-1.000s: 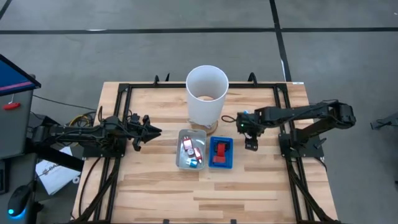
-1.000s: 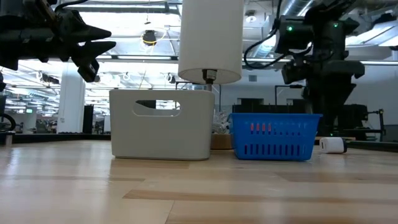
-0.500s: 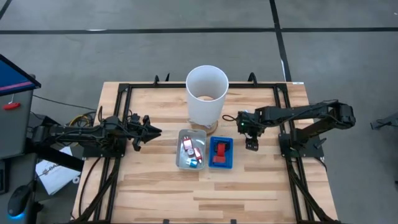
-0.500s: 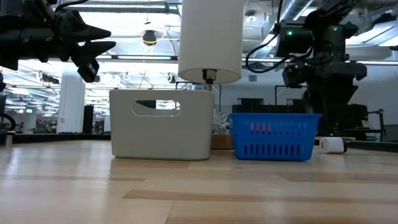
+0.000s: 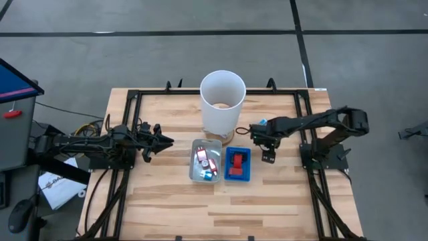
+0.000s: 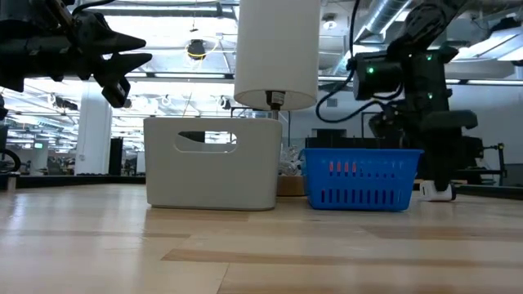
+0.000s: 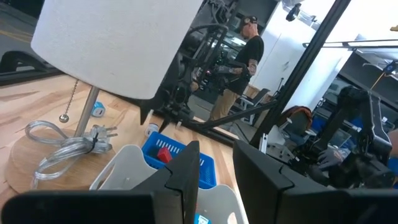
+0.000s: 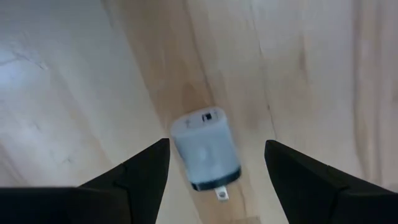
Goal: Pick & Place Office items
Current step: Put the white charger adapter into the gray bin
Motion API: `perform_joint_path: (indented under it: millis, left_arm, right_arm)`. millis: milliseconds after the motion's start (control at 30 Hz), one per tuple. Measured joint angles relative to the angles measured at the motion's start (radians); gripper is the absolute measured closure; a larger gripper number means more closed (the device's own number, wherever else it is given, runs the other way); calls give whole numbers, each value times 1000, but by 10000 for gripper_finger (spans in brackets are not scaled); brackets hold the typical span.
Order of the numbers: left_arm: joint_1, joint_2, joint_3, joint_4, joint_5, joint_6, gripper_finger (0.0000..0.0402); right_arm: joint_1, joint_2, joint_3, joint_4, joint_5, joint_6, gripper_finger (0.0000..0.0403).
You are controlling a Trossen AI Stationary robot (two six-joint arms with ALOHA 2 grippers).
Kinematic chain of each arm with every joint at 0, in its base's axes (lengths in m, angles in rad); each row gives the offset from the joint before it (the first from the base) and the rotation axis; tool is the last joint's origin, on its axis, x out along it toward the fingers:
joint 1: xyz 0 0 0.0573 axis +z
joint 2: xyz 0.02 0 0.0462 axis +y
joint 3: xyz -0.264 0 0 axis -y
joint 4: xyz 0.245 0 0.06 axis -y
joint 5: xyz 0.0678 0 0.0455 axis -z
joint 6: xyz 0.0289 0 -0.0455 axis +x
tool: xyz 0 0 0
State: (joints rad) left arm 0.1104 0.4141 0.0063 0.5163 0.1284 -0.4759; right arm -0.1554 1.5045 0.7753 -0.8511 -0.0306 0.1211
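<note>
right fingers (image 8: 214, 163) spread wide, now nearer the blue tray (image 5: 238, 165), perhaps over a white plug (image 8: 205, 150); left fingers (image 5: 170, 141) slightly open.

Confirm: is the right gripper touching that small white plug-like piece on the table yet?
Apart. The right wrist view shows the white piece lying on bare wood between the right gripper's open fingers, with wood visible on both sides.

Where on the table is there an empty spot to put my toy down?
The widest bare wood is the near strip in front of the grey tray and blue tray. The middle is crowded: both trays sit beside the tall white lamp. The right gripper hangs open over a small white plug, and the slightly open left gripper waits left of the trays.
</note>
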Motion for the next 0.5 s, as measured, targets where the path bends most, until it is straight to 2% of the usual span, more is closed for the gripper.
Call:
perform_joint_path:
  millis: [300, 400, 500]
  left_arm:
    - [0, 0, 0, -2, 0, -3, 308]
    - [0, 0, 0, -4, 0, -4, 308]
    - [0, 0, 0, -5, 0, -4, 308]
  right_arm:
    - [26, 87, 3, 15, -21, 3, 154]
    - [31, 90, 4, 15, -14, 3, 184]
    - [29, 80, 2, 18, -28, 11, 242]
